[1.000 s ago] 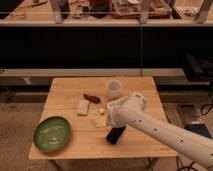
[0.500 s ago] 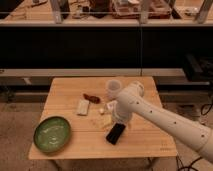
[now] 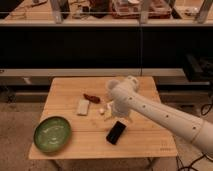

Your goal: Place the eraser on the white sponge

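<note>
The eraser (image 3: 108,115) is a small pale cream block on the wooden table (image 3: 65,90), just right of a tiny white lump (image 3: 101,111). The white sponge (image 3: 83,107) is a flat whitish pad lying to the left of them, apart from the eraser. My white arm (image 3: 160,117) reaches in from the lower right and bends down over the table's middle. My gripper (image 3: 119,115) is at its end, close to the right side of the eraser. The arm hides part of it.
A green plate (image 3: 52,134) sits at the front left. A dark red-brown elongated thing (image 3: 91,98) lies behind the sponge. A translucent white cup (image 3: 111,86) stands behind the arm. A flat black thing (image 3: 116,132) lies in front of the gripper.
My arm has swung left and farther over the table, its bend now beside the cup. The eraser, sponge and black thing have not moved.
</note>
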`<state>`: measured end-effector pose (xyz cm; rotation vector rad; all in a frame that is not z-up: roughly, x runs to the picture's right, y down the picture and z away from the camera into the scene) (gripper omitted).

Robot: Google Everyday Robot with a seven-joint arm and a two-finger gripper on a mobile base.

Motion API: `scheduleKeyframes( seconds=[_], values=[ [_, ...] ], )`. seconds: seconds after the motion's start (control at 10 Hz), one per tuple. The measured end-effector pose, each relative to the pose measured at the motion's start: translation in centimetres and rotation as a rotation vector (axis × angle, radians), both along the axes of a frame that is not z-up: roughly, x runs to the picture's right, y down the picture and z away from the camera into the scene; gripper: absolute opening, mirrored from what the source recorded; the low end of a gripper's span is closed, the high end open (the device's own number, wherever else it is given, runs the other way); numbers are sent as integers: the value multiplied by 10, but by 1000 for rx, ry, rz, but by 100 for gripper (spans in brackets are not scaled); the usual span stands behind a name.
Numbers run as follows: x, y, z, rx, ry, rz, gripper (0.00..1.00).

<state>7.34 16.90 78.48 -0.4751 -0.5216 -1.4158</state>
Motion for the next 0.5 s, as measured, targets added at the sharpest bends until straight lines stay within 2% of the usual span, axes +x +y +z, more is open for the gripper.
scheduleKeyframes(
  seconds=[0.1, 0.3, 0.5],
  values=[
    [2, 14, 6, 18, 21, 3, 80],
    [14, 45, 15, 18, 87, 2, 80],
    [17, 60, 20, 13, 122, 23, 80]
  ],
)
